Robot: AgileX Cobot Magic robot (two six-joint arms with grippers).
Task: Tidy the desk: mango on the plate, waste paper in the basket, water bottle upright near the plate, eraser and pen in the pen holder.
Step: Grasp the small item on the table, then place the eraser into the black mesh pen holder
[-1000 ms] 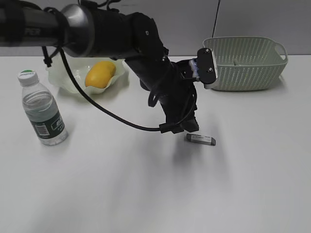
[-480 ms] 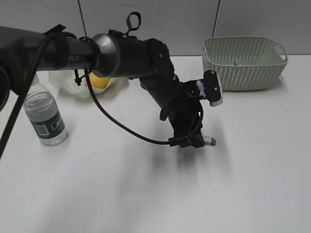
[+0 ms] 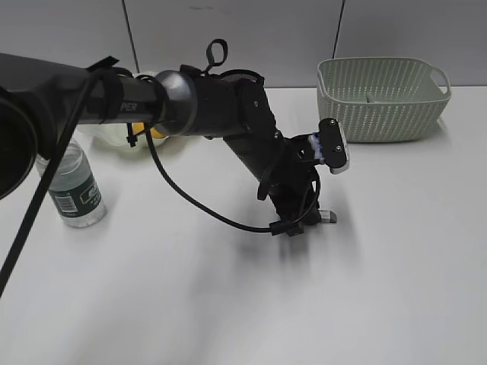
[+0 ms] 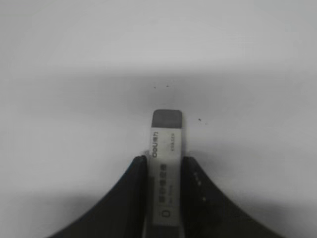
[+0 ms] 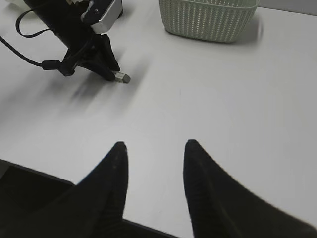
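Observation:
The eraser (image 3: 328, 217), a small grey-and-white bar, lies on the white desk (image 3: 228, 304) in the middle. My left gripper (image 3: 301, 221) is down on it. In the left wrist view both fingers press the sides of the eraser (image 4: 166, 136), whose dark end sticks out ahead of the left gripper (image 4: 164, 158). The right gripper (image 5: 154, 146) hovers open over bare desk, nearer the front edge, with the eraser (image 5: 122, 77) far ahead of it. A sliver of the mango (image 3: 157, 131) shows behind the left arm, on the plate (image 3: 106, 135). The pen, pen holder and waste paper are out of view.
The pale green basket (image 3: 384, 106) stands at the back right, also seen as the basket (image 5: 208, 20) in the right wrist view. The water bottle (image 3: 73, 190) stands upright at the left, partly behind the left arm. A black cable hangs under that arm.
The left arm came down and forward over the eraser, and its fingers have shut against the eraser's sides. The right gripper stayed as it was.

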